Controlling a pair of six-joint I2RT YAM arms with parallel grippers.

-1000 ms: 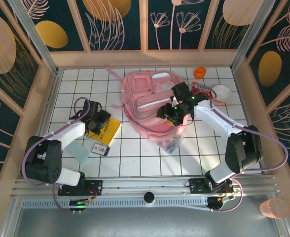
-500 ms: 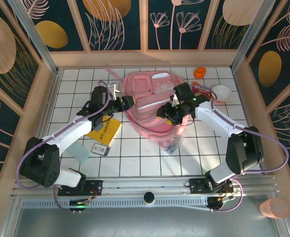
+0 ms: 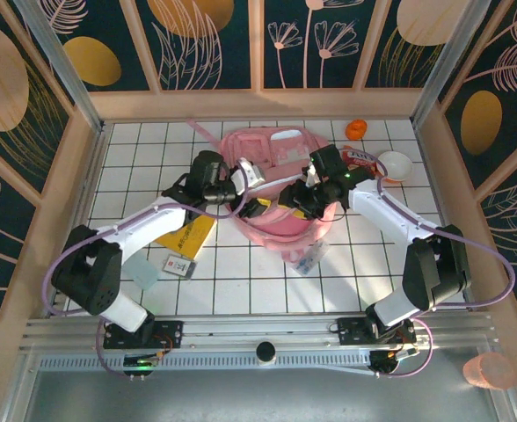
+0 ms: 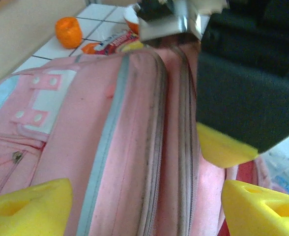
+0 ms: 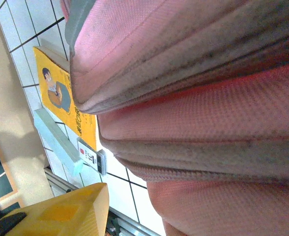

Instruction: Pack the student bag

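We meet at the bag (image 3: 272,154).
Our left gripper (image 4: 144,206), jaws apart, straddles its zip seam (image 4: 157,123); our right gripper (image 3: 299,200) sits at the near rim, and we cannot tell its grip. The bag lies toward the far edge of the table (image 3: 153,149). It looks soft, light and floppy, so we would pinch the seam.

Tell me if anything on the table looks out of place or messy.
Nothing is spilled or broken. The student bag lies slumped, front up, and a clear packet pokes out at its near edge, seemingly partly under it. The yellow book lies at a slant on the table.
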